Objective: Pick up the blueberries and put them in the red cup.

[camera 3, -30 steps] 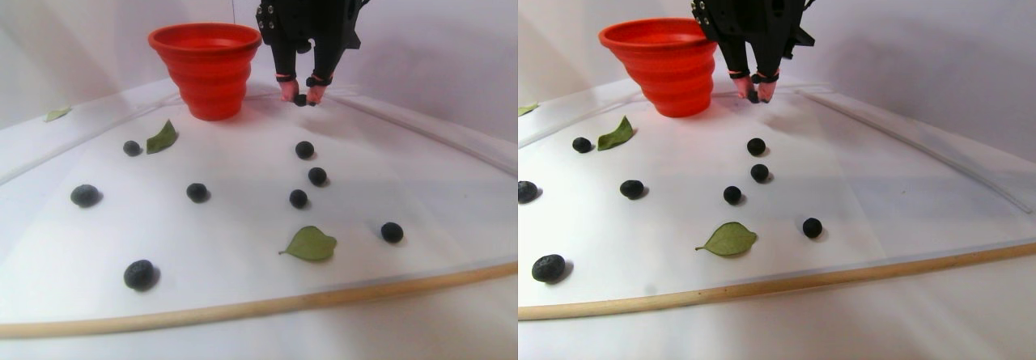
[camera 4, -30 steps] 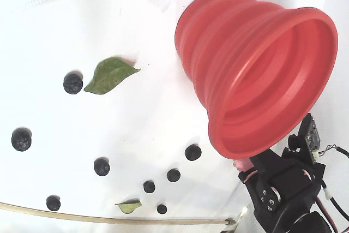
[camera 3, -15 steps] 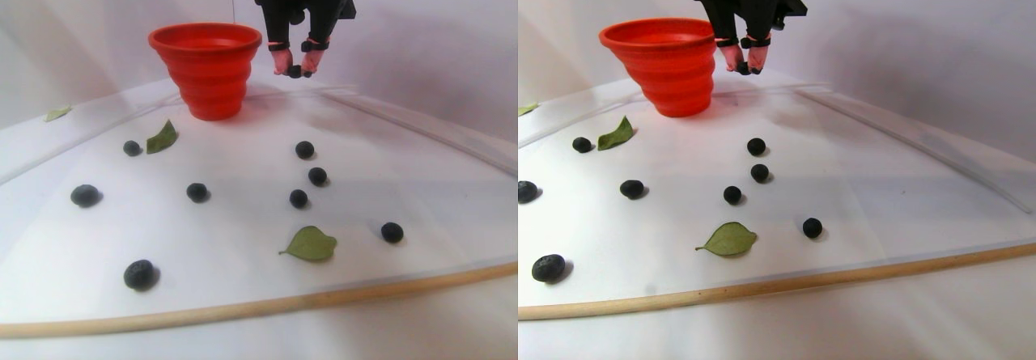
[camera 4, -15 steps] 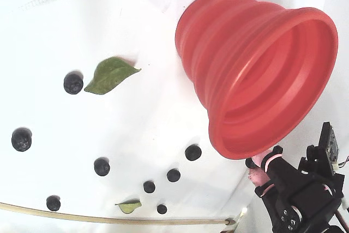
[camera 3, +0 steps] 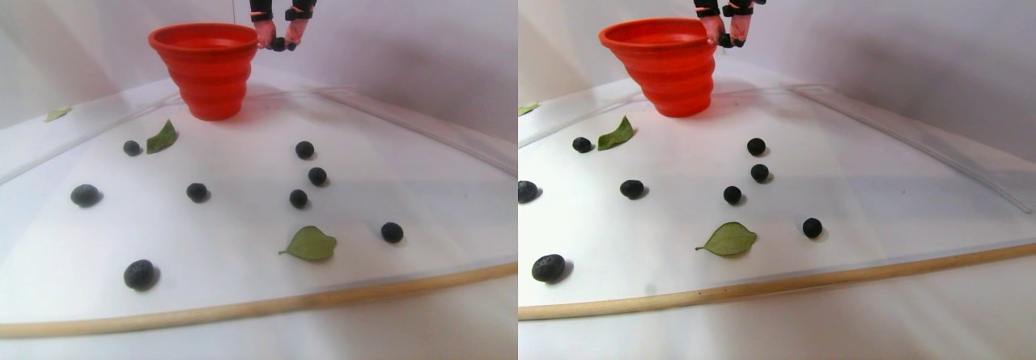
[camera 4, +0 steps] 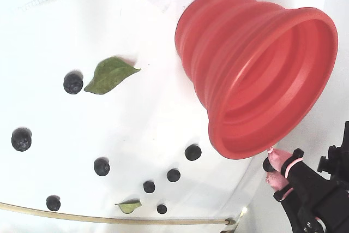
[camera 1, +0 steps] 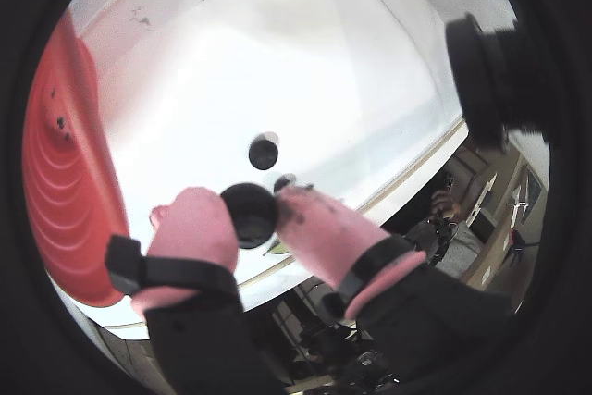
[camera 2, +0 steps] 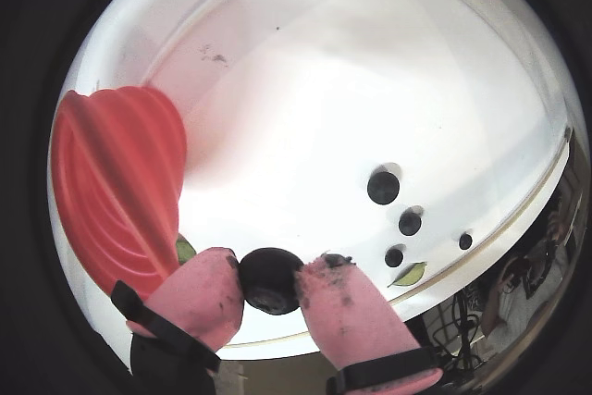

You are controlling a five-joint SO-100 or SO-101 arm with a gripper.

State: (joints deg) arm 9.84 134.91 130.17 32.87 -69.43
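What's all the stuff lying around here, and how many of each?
Red cup: one, bright red, ridged, upright at the back of the mat in the stereo pair view.
Loose blueberries: eight, dark blue-black, scattered on the mat.
Held blueberry: one, dark, pinched in the tool beside the cup's rim.
Leaves: three, green; one near the front, one left of the cup, one at the far left edge.
White mat: one, covering the table.
Wooden strip: one, tan, along the mat's front edge.
Tool: one, black with pink fingertips.
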